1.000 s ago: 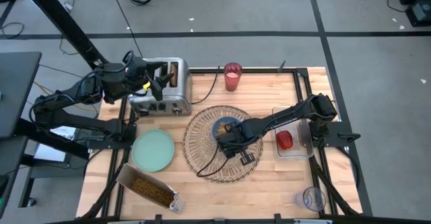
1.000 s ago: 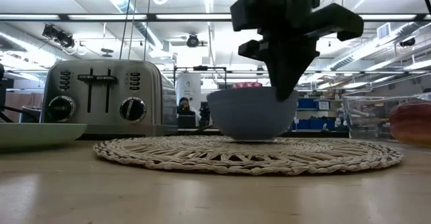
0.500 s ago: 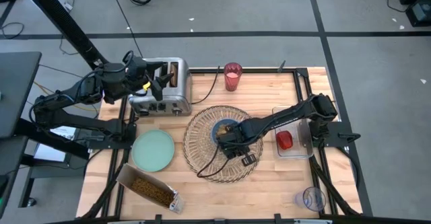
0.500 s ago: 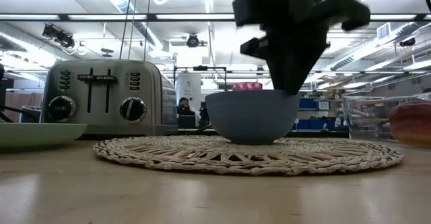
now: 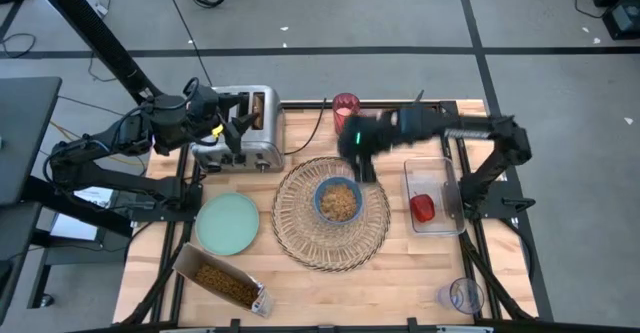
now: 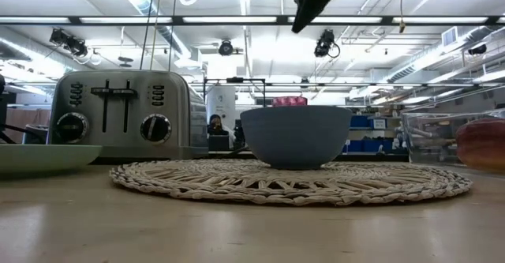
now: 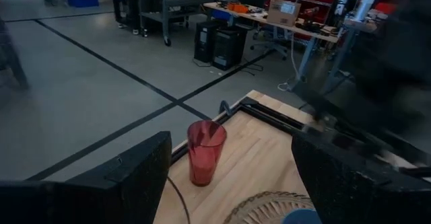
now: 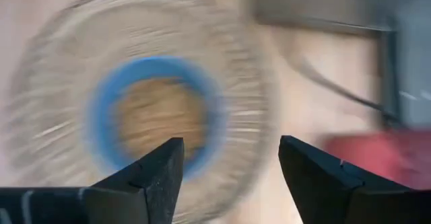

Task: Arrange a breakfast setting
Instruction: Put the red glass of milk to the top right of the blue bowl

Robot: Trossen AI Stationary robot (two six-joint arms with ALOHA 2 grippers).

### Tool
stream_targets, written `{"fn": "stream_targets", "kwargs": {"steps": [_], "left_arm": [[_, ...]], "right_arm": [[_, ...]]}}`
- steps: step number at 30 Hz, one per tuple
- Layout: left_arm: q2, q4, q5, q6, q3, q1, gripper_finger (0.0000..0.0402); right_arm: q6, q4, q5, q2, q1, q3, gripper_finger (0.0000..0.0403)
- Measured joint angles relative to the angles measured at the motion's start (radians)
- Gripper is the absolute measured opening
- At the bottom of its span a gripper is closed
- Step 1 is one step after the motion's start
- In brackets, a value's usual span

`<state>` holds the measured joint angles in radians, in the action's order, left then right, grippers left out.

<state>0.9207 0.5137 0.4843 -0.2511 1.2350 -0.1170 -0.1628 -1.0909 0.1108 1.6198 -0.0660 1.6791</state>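
a: now, right claw first. it hangs above the counter, empty, fingers parted with a clear gap. the blue bowl lies beneath it; in the high view the claw is a blur between bowl and red cup.

b: and the left claw?

a: spread wide, holding nothing, over the toaster at the counter's back left edge, looking toward the cup.

b: where's the bowl?

a: upright, centred on the woven placemat, brown cereal inside. nothing touches it.

b: handling notes?

a: my judgement only. bowl looks rigid, smooth-walled, probably slippery; take it by the rim, keep it level or the cereal spills. cup looks thin, light, easy to tip; grip mid-wall, gently. pale green plate is flat, so pinch its edge. red fruit in the clear tray is small and rounded, may roll; close around its middle. placemat is flexible and would drag the bowl if pulled.

b: counts?

a: one bowl, one placemat, one plate, one red cup, one red fruit, one toaster, one tray. one open cereal box, one clear glass at the front right. spoon: none visible. something brown sits in a toaster slot, can't tell what.
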Motion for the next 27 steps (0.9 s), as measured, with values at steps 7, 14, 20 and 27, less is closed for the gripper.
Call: {"fn": "stream_targets", "kwargs": {"steps": [7,14,20,27], "left_arm": [[0.000,-0.001,-0.046,-0.027,0.000,0.058,0.0313],[0.000,-0.001,-0.061,-0.034,0.000,0.127,0.0313],[0.000,0.000,-0.061,-0.034,0.000,0.139,0.0313],[0.000,0.000,-0.061,-0.034,0.000,0.138,0.0313]], "right_arm": [[-0.144,0.118,-0.042,0.031,-0.296,0.000,0.0233],[-0.246,0.140,-0.174,0.168,-0.426,-0.001,0.0220],[-0.258,0.155,-0.179,0.236,-0.459,-0.002,0.0194],[-0.266,0.158,-0.183,0.265,-0.483,-0.002,0.0151]]}}
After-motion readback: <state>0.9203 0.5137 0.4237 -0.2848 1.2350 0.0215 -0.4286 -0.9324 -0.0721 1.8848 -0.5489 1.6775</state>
